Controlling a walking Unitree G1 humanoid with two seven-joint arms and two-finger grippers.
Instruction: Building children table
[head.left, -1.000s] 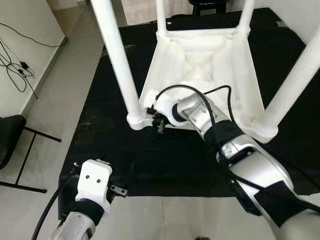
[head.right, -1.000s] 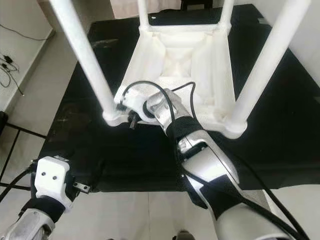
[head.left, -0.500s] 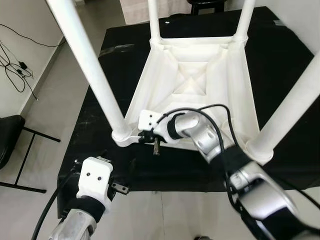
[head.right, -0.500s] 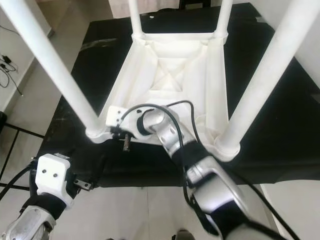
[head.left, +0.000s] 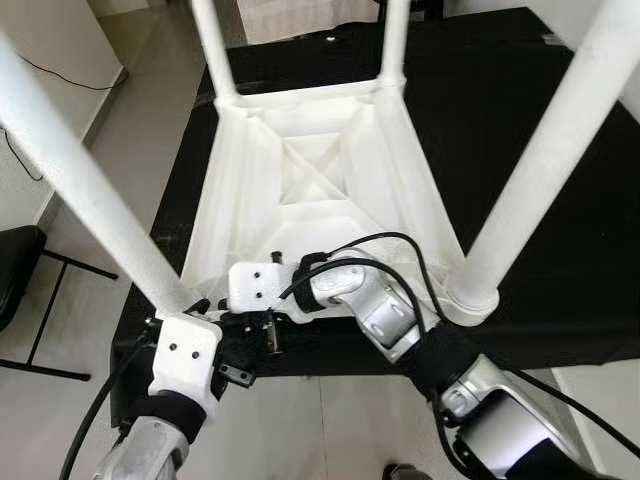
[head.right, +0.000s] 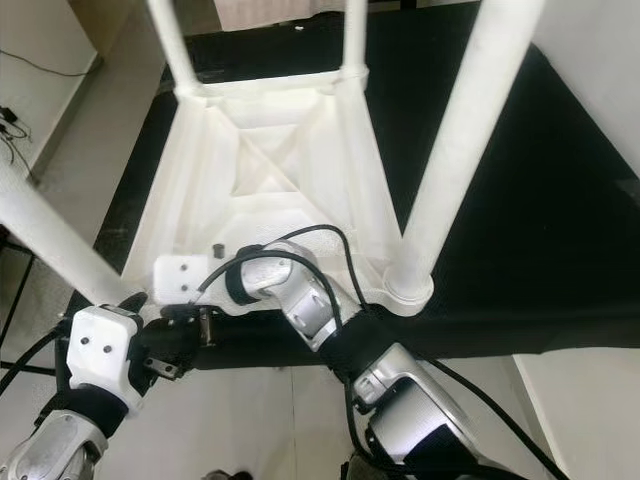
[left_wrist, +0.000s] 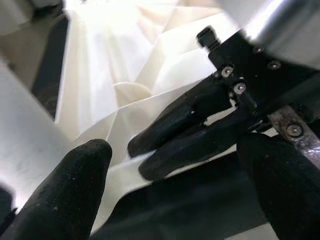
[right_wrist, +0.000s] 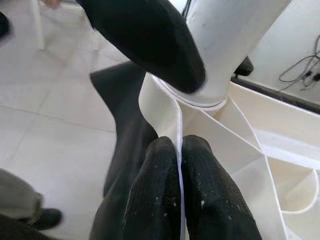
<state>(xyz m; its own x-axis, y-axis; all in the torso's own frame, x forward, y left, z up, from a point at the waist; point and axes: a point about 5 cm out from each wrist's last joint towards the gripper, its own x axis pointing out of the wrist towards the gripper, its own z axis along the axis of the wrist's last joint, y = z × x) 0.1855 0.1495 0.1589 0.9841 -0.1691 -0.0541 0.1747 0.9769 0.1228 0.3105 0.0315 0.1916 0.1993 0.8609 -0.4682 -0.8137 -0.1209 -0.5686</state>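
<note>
- The children's table (head.left: 320, 190), white plastic, lies upside down on a black mat (head.left: 520, 120), its four round legs pointing up toward the head camera.
- The near-left leg (head.left: 85, 205) and near-right leg (head.left: 545, 170) rise steeply past the camera; two far legs stand at the back corners.
- The right gripper (head.left: 262, 325) reaches across the body to the table's near edge, just beside the socket of the near-left leg.
- In the right wrist view, its two black fingers (right_wrist: 165, 195) are pressed together on the thin white rim (right_wrist: 178, 150) of the table, pinching that rim between them; the head views do not show this pinch clearly.
- That same wrist view shows the leg's round base (right_wrist: 220, 65) seated in the corner socket, with one dark fingertip of the left gripper (right_wrist: 150, 40) close in front of it.
- The left gripper (head.left: 215, 345) hangs just under the same corner, near the mat's front edge.
- The left wrist view shows its fingers (left_wrist: 60, 195) spread wide apart, holding nothing, with the right gripper's closed fingers lying between them against the white rim.
- In the head views a black chair (head.left: 20, 280) stands at the left on the pale tiled floor (head.left: 110, 130), and thin cables (head.right: 12, 130) lie by the wall.
</note>
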